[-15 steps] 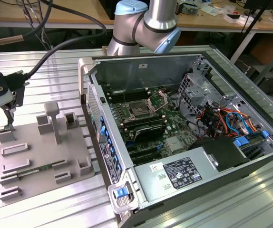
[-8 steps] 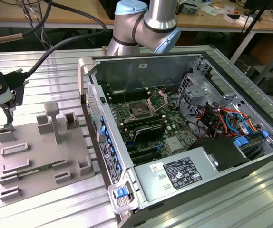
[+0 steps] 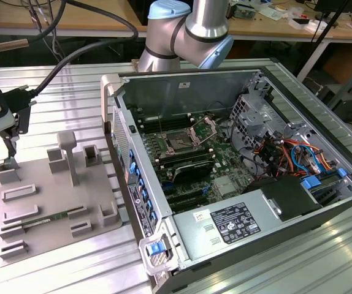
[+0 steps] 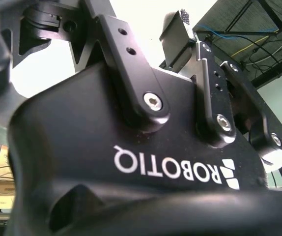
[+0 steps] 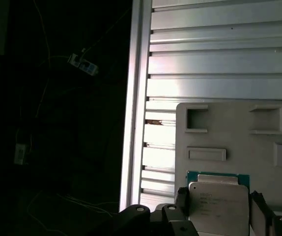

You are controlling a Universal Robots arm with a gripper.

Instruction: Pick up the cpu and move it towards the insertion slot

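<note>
1. Gripper (image 5: pixel 218 209): in the first wrist view its two black fingers (image 5: pixel 182 201) stand against opposite edges of the cpu (image 5: pixel 218 196), clenched on it.
2. The cpu shows its silvery lid up and its green rim along one side. It is over the grey fixture plate (image 5: pixel 239 157); I cannot tell whether it has left the surface.
3. In the exterior view the gripper (image 3: pixel 9 154) hangs at the far edge of the fixture plate (image 3: pixel 53 245), on the exterior view's left.
4. Fixture plate: raised blocks and open rectangular pockets. A long green memory stick (image 3: pixel 41 218) lies in one of its holders.
5. The plate rests on a slotted aluminium table (image 3: pixel 59 92), just beside the open computer case (image 3: pixel 136 190).
6. Case contents: the motherboard (image 3: pixel 222 162), with the insertion slot (image 3: pixel 179 144) near its middle, dark centre exposed. The metal retention frame (image 3: pixel 203 128) is tilted up beside it.
7. Also in the case: a labelled power supply (image 3: pixel 237 223) at the near end and a bundle of orange and blue cables (image 3: pixel 292 153) on the exterior view's right.
8. The cpu and the insertion slot are well apart.
</note>
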